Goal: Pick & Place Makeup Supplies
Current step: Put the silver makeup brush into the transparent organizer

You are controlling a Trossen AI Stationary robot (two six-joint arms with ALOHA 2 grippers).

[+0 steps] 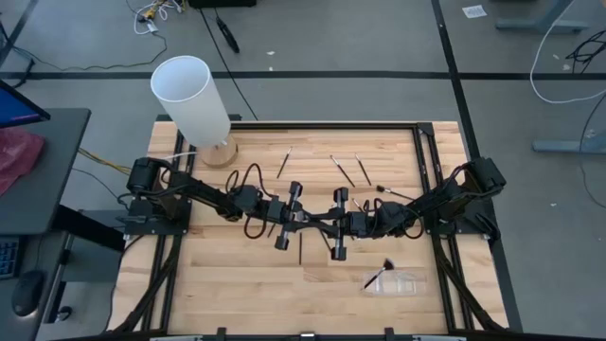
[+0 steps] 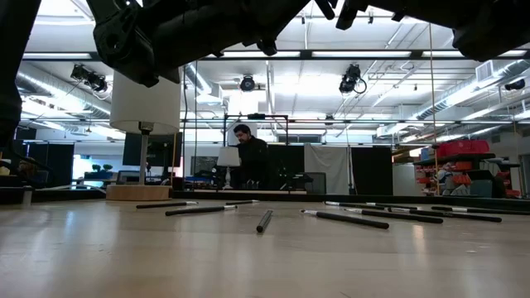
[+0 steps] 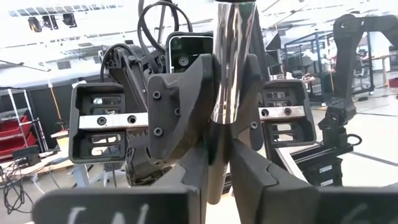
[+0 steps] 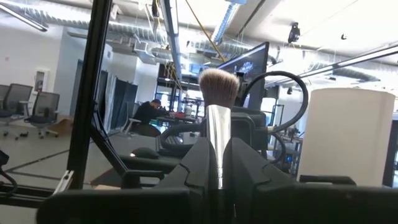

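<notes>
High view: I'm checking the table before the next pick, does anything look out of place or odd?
Nothing is spilled or broken. One oddity: both grippers, left gripper and right gripper, meet mid-table on one silver-ferruled brush, jaws closed on it from both sides. Other brushes lie scattered.

Grey floor (image 1: 379, 47) around my table, black tape lines across it. Desk (image 1: 38, 170) at 9 o'clock. Ceiling lights (image 2: 348, 83), person (image 2: 248, 157) at 12 o'clock.

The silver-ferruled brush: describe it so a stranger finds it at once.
Start at the wooden table and go to its middle, where the two arms meet. There the left tool and right tool both grip one brush above the wood. Its neighbours, the other brushes, lie loose on the table.
</notes>
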